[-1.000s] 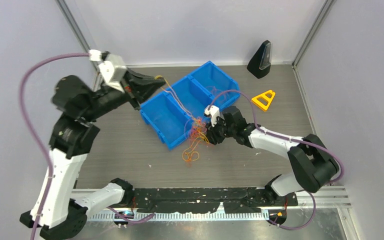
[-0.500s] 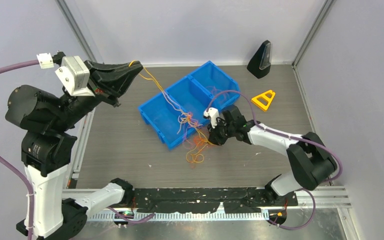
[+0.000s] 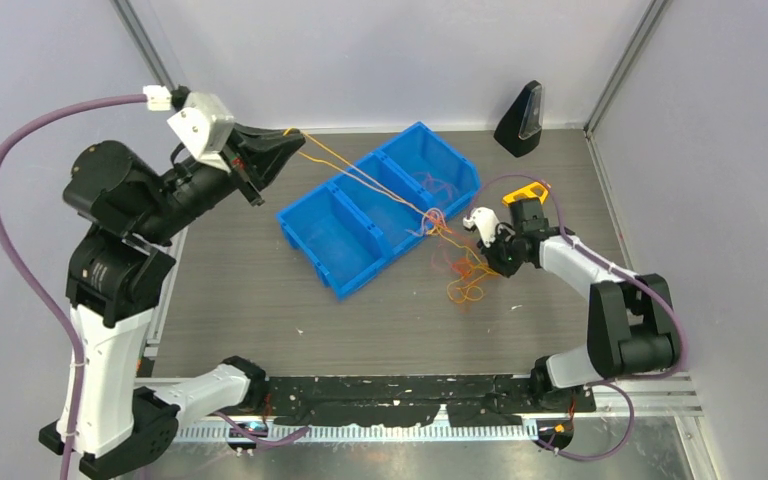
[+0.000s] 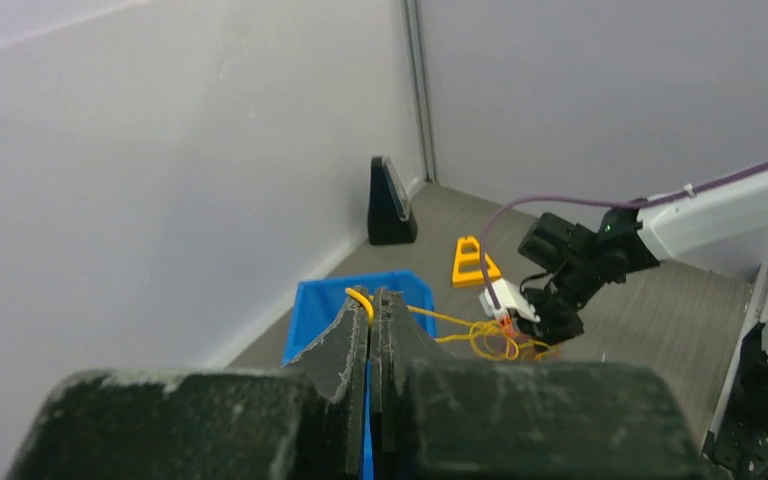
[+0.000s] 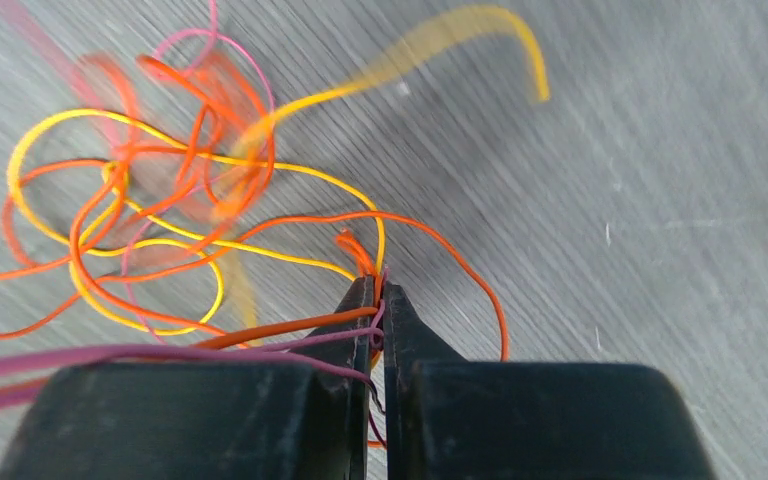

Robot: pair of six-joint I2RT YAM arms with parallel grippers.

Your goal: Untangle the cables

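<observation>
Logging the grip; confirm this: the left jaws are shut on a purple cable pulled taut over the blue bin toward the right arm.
The colour is wrong: the left wrist view shows the cable held by the left gripper, jaws shut, is yellow-orange, not purple. It runs taut over the blue bin toward the right arm.

A loose knot of thin cables (image 3: 463, 275), in orange, yellow and pinkish-purple, is lying on the grey tabletop (image 3: 260, 300) just beside the right end of the blue bin (image 3: 310, 258). Two yellow-orange strands are stretching taut from the knot, up across the bin's middle compartment, to my left gripper (image 3: 293, 138), which is pinching their ends. My right gripper (image 5: 378, 292) is clamping an orange strand and a purple strand at the knot's edge, and flat loops are fanning out beyond it. A few reddish strands are resting in the bin's far compartment.
</observation>
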